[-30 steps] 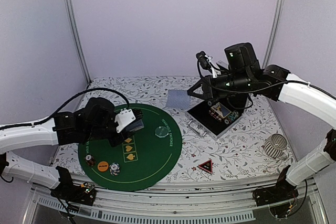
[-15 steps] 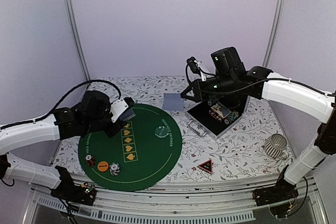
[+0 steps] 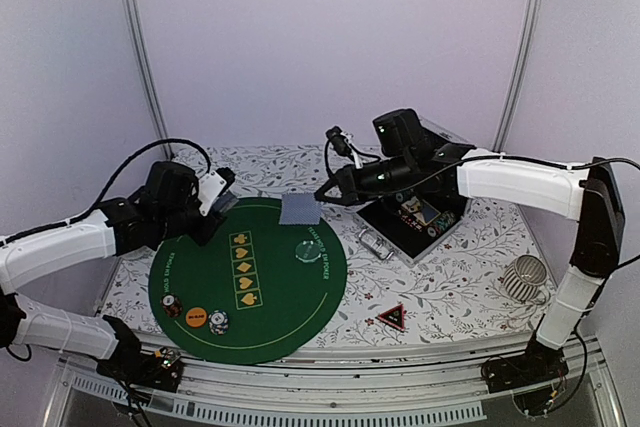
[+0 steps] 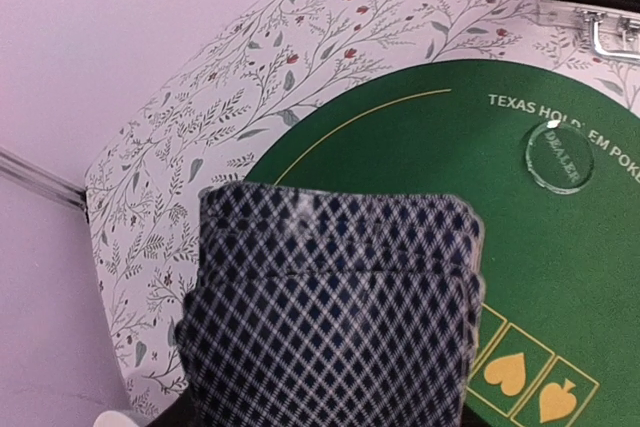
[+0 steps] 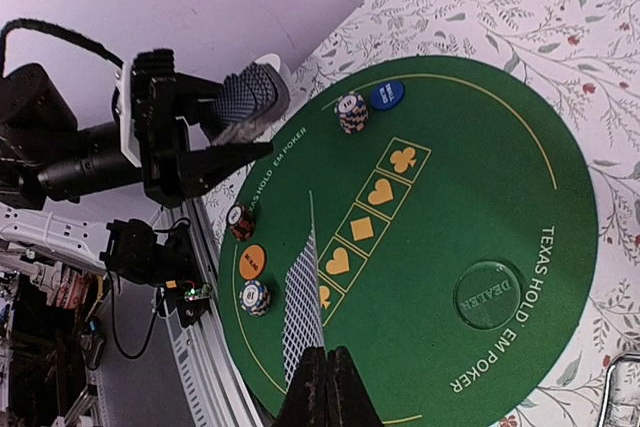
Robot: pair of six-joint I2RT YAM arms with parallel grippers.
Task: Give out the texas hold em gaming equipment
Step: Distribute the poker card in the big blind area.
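**Cards held in both grippers over the poker mat**

A table (image 3: 470,277) with a floral cover filled the lower half of the top view. A round green mat (image 3: 290,317) lay on its left-centre part, printed with a row of yellow suit boxes (image 3: 243,269). Right of the mat, an open case (image 3: 395,232) sat on the cover with chips inside it.

The left gripper (image 5: 225,132) reached in from the left edge of the top view. Its jaws stood partly apart and were clamped on a deck (image 4: 335,307) of blue-checked cards. That deck was held off the cloth at the mat's upper-left rim.

The right gripper (image 5: 325,357) stretched leftward over the mat's upper edge. Its jaws were pressed nearly together on a single card (image 3: 300,209), which hung back-up above the felt.

A white ribbed cup (image 3: 525,277) lay at the right edge of the table, well apart from the mat.

On the felt:
- The clear dealer disc (image 3: 306,248) sat right of the suit boxes.
- The orange disc (image 3: 196,316) lay at the lower left, between a dark-red chip stack (image 3: 172,305) and a blue-white chip stack (image 3: 218,322).
- In the right wrist view, another striped stack (image 5: 351,112) stood just beside a blue disc (image 5: 387,95) near the far rim.

A red-black triangle token (image 3: 391,316) rested on the cloth, lower right of the mat.
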